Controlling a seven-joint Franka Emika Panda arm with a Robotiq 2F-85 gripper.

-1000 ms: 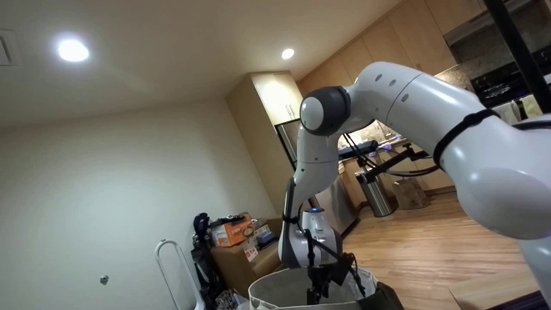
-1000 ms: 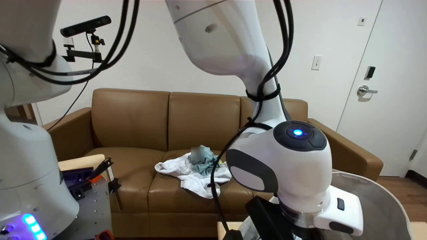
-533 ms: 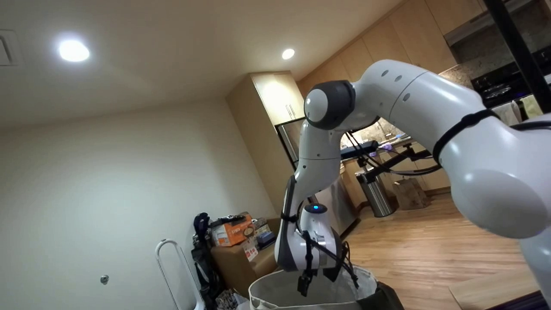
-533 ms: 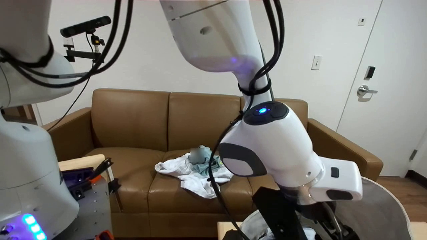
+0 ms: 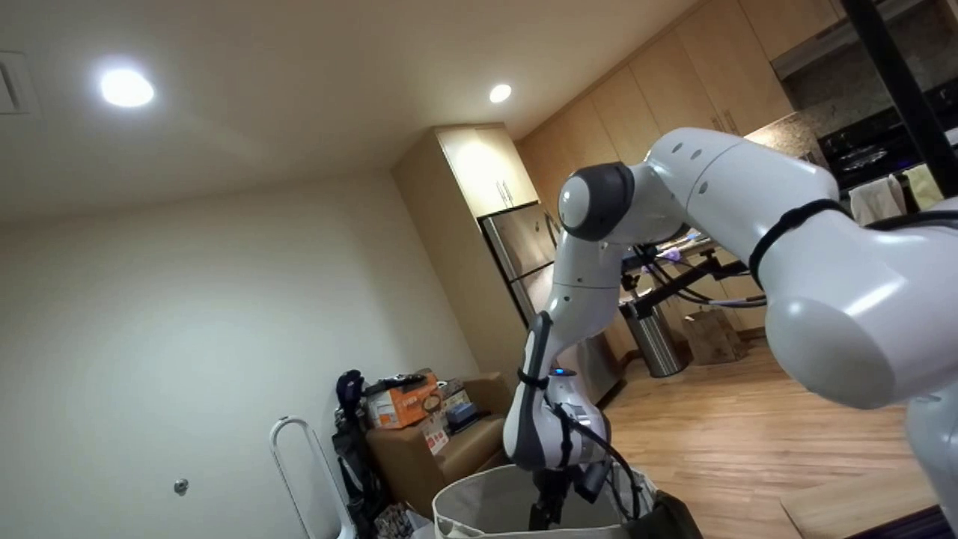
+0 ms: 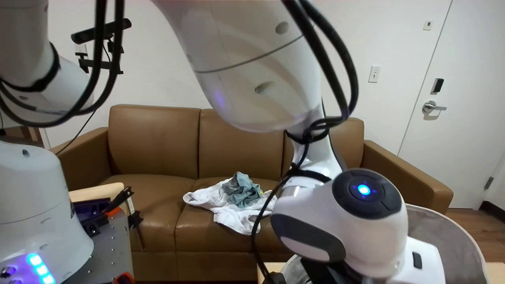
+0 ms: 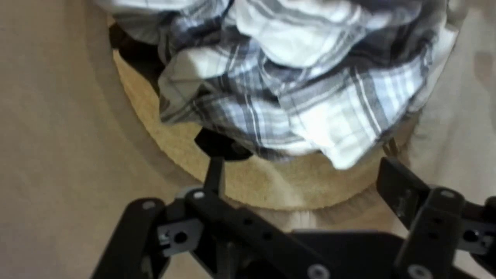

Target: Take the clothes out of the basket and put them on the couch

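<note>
smooth leather-look couch (image 6: 229,154), matt cloth basket (image 6: 446,232)

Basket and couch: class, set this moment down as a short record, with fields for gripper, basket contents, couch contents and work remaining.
Gripper: open, empty, pointing down into the round pale basket
Basket contents: crumpled plaid clothing
Brown couch: grey-green cloth lying on a white garment
Work remaining: at least the plaid clothing, to the couch

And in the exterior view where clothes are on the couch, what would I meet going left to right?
Robot's base → clothes → light switch → door handle. I left out the couch and basket: both spread across other things' places.
</note>
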